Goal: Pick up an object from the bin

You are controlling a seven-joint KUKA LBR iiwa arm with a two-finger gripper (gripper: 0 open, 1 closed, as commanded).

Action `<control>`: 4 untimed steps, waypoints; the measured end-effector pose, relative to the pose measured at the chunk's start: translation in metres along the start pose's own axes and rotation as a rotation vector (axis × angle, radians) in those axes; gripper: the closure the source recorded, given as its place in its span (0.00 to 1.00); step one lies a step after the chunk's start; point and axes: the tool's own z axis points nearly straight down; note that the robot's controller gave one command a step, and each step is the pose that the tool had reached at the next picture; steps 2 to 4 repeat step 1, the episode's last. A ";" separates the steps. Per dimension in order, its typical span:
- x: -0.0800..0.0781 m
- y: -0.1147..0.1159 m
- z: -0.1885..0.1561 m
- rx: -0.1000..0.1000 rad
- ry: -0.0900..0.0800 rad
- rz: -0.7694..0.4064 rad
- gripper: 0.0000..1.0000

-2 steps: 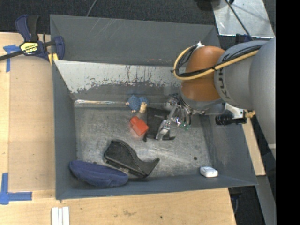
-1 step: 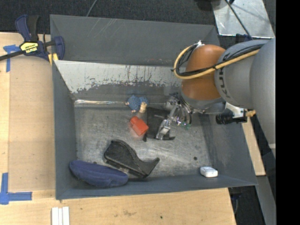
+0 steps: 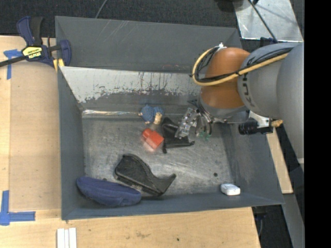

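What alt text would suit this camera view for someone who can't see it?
A robot arm reaches from the right into a grey bin, its hand over a black object beside a red block. A dark pouch, blue bag and white piece lie near the front.

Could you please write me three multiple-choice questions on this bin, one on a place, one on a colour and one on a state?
1. Where does the small white object lie?
A. By the lower right corner of the bin in the view.
B. Against the back wall.
C. At the lower left.

2. What colour is the small block just left of the gripper?
A. Green.
B. Red-orange.
C. Yellow.

3. How is the dark blue pouch-like thing placed?
A. Lifted clear of the floor.
B. Lying on the floor at the lower left.
C. Hanging over the rim.

Answers: 1 A, it sits at the floor's lower right edge. 2 B, its faces are red-orange. 3 B, it rests beside the black curved piece, away from the gripper.
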 end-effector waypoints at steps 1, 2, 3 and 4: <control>-0.005 0.001 -0.089 0.001 0.009 -0.003 1.00; -0.005 0.001 -0.089 0.001 0.009 -0.003 1.00; -0.005 0.001 -0.089 0.001 0.009 -0.003 1.00; -0.005 0.001 -0.089 0.001 0.009 -0.003 1.00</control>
